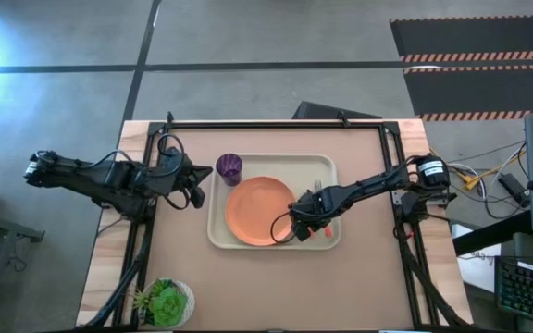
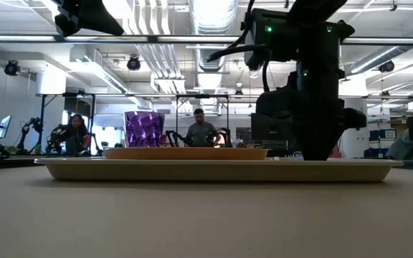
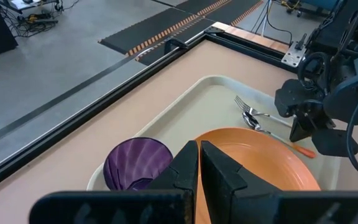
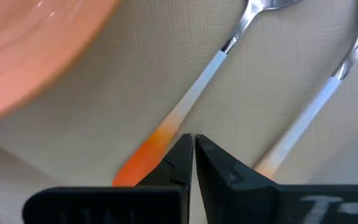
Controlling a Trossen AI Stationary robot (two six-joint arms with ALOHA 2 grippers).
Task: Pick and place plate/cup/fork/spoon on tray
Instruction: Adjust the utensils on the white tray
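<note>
**Ana:** Dark fingers of the right gripper (image 4: 191, 163) sit pressed together, pinching nothing, low over the tray (image 1: 213, 231), just past the orange tip of a handle.

**Ben:** Which handle? I see two in the right wrist view.

**Ana:** The one beside the plate (image 1: 260, 211); its bowl looks rounded, so I take it for the spoon (image 4: 185, 106). The fork (image 4: 319, 102) lies alongside it, apart from it. Both lie at about three o'clock of the plate.

**Ben:** So what does the step call for?

**Ana:** If it is letting go, rise straight up with the tips clear of both handles; dragging sideways would likely skid the cutlery against the plate rim.

**Ben:** And the left gripper (image 3: 199, 163)?

**Ana:** Also closed and empty, raised at nine o'clock of the tray, near the cup (image 1: 229, 168).

**Ben:** Tray contents?

**Ana:** Plate in the middle, cup upright at its eleven o'clock, fork and spoon at three. All four appear aboard.
</note>
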